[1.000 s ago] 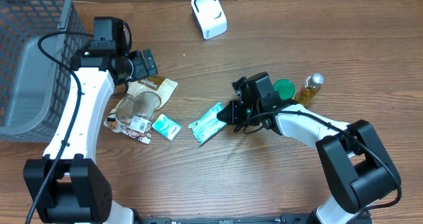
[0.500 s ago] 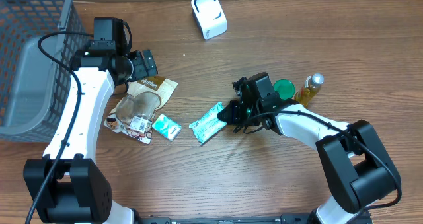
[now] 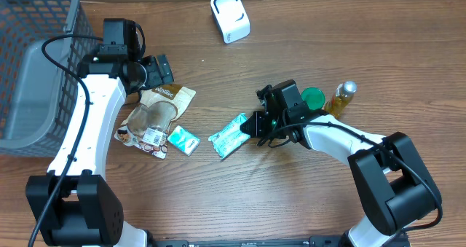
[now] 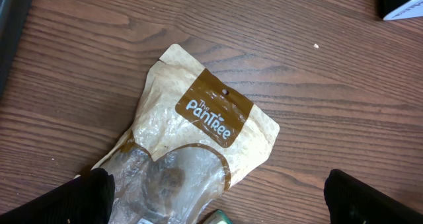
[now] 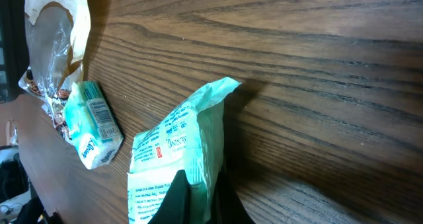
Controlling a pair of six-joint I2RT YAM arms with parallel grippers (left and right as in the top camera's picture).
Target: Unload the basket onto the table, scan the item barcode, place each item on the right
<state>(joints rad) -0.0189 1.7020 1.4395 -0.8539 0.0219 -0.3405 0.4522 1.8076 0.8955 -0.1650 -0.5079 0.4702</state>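
My right gripper (image 3: 254,124) is shut on the edge of a mint-green packet (image 3: 228,135), which rests low over the table's middle. In the right wrist view its two dark fingers pinch the packet (image 5: 175,141), whose printed text faces the camera; I cannot make out a barcode. A white scanner box (image 3: 230,16) stands at the far edge, well apart from the packet. At the back left, my left gripper (image 3: 156,71) hangs open above the top of a brown PanTree pouch (image 4: 198,125), its fingertips (image 4: 82,199) spread wide with nothing between them.
A small teal tissue pack (image 3: 183,140) lies beside the pouch (image 3: 156,112). A grey wire basket (image 3: 33,65) fills the far left. A green lid (image 3: 312,97) and a small amber bottle (image 3: 341,97) stand behind my right arm.
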